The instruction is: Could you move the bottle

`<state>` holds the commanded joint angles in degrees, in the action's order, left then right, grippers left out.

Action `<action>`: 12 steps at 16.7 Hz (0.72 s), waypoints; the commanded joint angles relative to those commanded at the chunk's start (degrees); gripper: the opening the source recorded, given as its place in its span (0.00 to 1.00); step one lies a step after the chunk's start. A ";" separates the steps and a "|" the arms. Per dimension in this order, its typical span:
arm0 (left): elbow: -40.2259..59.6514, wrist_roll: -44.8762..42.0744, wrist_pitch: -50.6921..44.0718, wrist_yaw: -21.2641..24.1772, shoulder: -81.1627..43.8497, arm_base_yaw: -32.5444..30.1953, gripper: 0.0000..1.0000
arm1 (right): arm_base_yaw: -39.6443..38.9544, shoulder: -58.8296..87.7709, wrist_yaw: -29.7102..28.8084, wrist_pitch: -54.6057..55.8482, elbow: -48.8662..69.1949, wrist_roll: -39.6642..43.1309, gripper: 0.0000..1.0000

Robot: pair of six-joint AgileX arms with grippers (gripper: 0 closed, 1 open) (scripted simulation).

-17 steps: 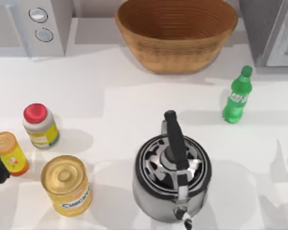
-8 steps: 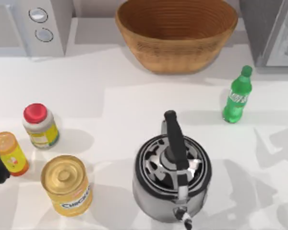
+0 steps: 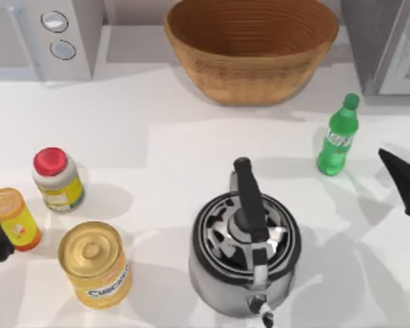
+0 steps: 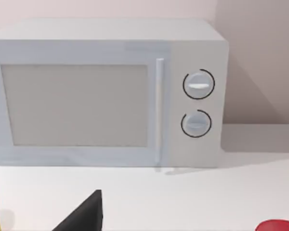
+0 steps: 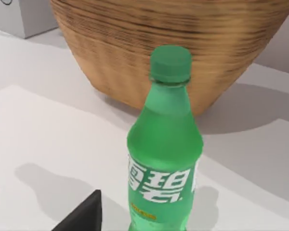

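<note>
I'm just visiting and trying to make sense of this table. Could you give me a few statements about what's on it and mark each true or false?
1. The green bottle stands upright on the table, at the top view's right. True.
2. The right gripper is clamped on the bottle. False: it sits to the bottle's right, apart from it.
3. The kettle lies inside the wicker basket. False: it stands on the table in front of the basket.
4. The red-capped jar stands at the top view's left, near the orange bottle. True.
5. The bottle's cap is red. False: it is green.
</note>
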<state>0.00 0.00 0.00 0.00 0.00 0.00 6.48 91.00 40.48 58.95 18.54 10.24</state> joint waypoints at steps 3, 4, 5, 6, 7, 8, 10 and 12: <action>0.00 0.00 0.00 0.00 0.00 0.00 1.00 | 0.55 10.63 4.87 7.01 2.10 1.26 1.00; 0.00 0.00 0.00 0.00 0.00 0.00 1.00 | 0.63 13.23 6.14 8.72 2.49 1.60 1.00; 0.00 0.00 0.00 0.00 0.00 0.00 1.00 | 0.65 15.32 7.19 10.08 2.73 1.88 1.00; 0.00 0.00 0.00 0.00 0.00 0.00 1.00 | 0.65 16.85 7.99 11.07 2.84 2.10 1.00; 0.00 0.00 0.00 0.00 0.00 0.00 1.00 | 0.64 17.80 8.50 11.69 2.86 2.24 1.00; 0.00 0.00 0.00 0.00 0.00 0.00 1.00 | 0.64 18.16 8.69 11.92 2.86 2.30 1.00; 0.00 0.00 0.00 0.00 0.00 0.00 1.00 | 0.64 18.16 8.69 11.92 2.86 2.30 1.00; 0.00 0.00 0.00 0.00 0.00 0.00 1.00 | 0.44 18.02 8.59 11.77 2.65 2.24 1.00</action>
<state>0.00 0.00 0.00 0.00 0.00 0.00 6.92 109.03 49.07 70.72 21.19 12.49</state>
